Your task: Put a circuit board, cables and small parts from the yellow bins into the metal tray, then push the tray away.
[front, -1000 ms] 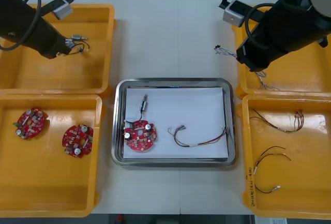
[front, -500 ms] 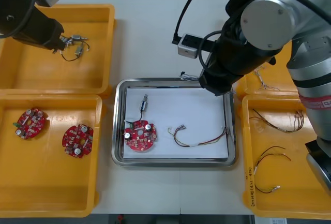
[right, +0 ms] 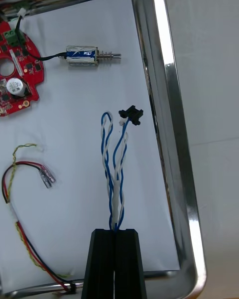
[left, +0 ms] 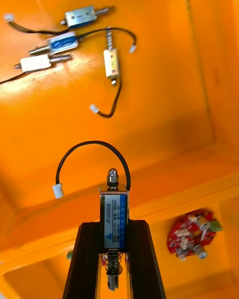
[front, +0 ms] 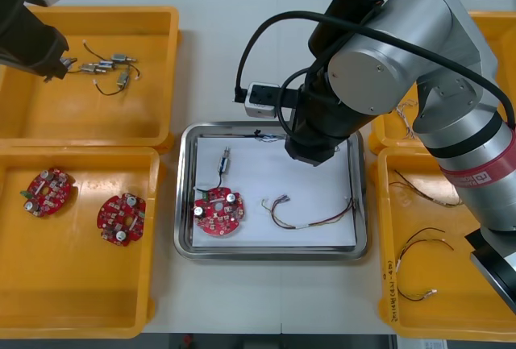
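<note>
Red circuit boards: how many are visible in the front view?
3 circuit boards. Two lie side by side in the near left yellow bin; one lies in the metal tray, at its near left. The right arm hides part of the tray.

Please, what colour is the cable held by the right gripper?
The cable is twisted blue and white, clearest in the right wrist view.

Gripper (right: pixel 115 235) pinching blue-white cable (right: pixel 117 179), seemingly above tray (right: pixel 167 129)

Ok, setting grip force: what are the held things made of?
Right gripper, over the tray, pinches a blue and white cable: thin wires in glossy plastic-looking insulation. Left gripper, over a yellow bin, clamps a small metal part: shiny, seemingly metal casing.
</note>
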{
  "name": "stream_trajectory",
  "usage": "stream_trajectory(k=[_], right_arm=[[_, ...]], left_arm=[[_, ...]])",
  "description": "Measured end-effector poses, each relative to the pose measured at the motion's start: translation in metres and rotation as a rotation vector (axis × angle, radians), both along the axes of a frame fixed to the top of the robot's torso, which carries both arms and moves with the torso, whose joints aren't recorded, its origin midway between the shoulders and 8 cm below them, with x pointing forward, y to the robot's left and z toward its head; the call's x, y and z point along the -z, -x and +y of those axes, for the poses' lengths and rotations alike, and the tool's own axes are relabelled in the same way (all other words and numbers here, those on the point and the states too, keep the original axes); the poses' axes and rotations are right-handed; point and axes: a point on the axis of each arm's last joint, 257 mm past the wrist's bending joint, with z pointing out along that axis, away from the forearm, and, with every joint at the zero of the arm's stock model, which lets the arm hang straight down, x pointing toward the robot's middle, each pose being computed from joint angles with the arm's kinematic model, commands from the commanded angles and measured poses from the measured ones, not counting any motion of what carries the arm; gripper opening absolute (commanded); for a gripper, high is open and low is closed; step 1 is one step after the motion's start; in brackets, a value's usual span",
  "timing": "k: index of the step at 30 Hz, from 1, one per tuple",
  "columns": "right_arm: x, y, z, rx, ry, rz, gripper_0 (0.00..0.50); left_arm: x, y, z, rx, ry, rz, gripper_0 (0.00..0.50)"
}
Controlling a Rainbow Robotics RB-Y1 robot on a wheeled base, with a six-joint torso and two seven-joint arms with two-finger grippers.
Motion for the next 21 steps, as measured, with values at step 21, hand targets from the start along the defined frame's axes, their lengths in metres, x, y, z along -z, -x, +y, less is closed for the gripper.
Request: stream_trajectory(k=[21], right_arm=[[0.053, -0.006, -0.010, -0.150, 0.077, -0.086, 0.000]], left_arm=[[-0.018, -0.002, -0.078, -0.158, 0.132, -0.101, 0.000]])
